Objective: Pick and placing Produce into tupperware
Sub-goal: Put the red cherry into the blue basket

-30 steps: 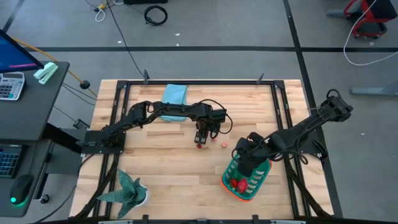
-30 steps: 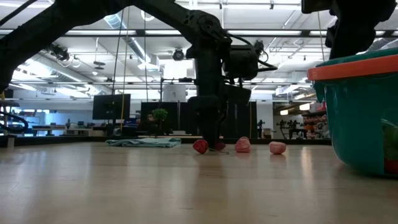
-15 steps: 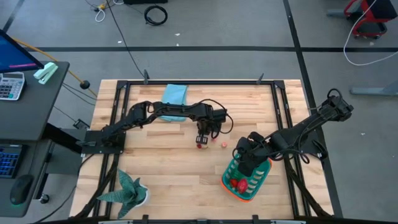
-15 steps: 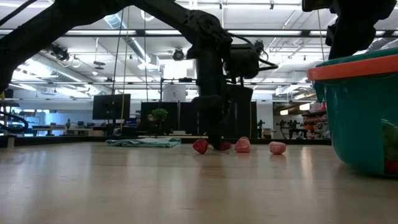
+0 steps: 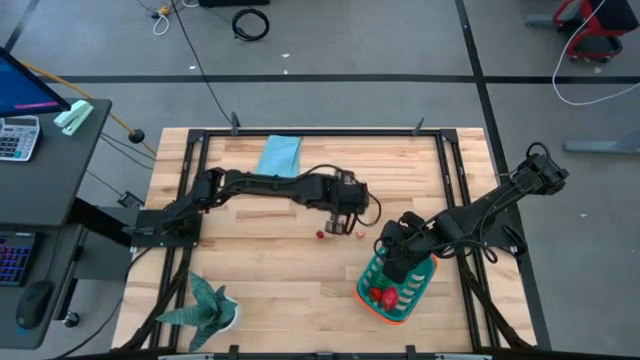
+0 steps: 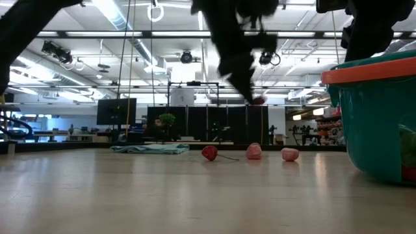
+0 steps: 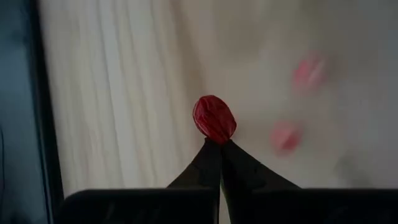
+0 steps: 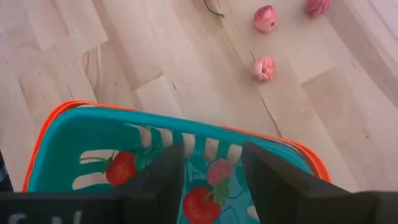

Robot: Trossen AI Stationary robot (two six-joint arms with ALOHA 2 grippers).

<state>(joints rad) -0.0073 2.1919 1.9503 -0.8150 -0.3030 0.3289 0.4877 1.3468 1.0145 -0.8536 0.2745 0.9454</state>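
1. The left gripper [image 7: 219, 144], a second ago down at the table's middle, is now lifting a red piece [image 7: 214, 117] (pinched at its fingertips).
2. The tupperware [image 5: 393, 290] is waiting near the right front corner, under the right gripper [image 8: 211, 163], which is standing spread and empty.

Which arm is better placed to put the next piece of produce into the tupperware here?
The left. The left gripper is shut on a red piece, lifted off the table. The right gripper is open and empty above the tupperware.
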